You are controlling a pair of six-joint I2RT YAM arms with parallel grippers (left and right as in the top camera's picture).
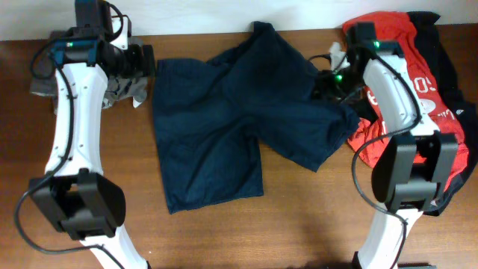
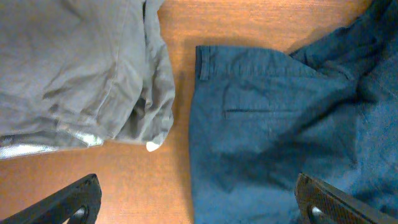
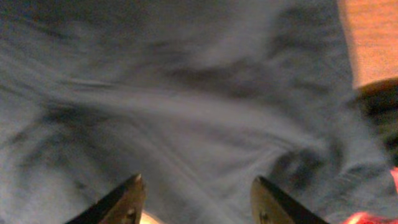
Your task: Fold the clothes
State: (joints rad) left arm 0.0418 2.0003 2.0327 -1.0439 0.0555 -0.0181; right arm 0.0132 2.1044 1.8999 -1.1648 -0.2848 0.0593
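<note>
Dark navy shorts (image 1: 231, 119) lie spread across the middle of the table, one leg towards the front, the other rumpled to the right. My left gripper (image 1: 142, 63) hovers open at their upper left corner; the left wrist view shows the shorts' waistband corner (image 2: 273, 124) and a grey-brown garment (image 2: 81, 68) beside it. My right gripper (image 1: 328, 75) is open just above the shorts' right side, whose fabric (image 3: 186, 106) fills the right wrist view. A red jersey with white lettering (image 1: 407, 67) lies on a black garment (image 1: 448, 97) at the right.
The grey-brown garment (image 1: 119, 82) is bunched at the back left under my left arm. A strip of bare wood (image 2: 180, 74) separates it from the shorts. The table's back edge meets a white wall (image 1: 224, 15).
</note>
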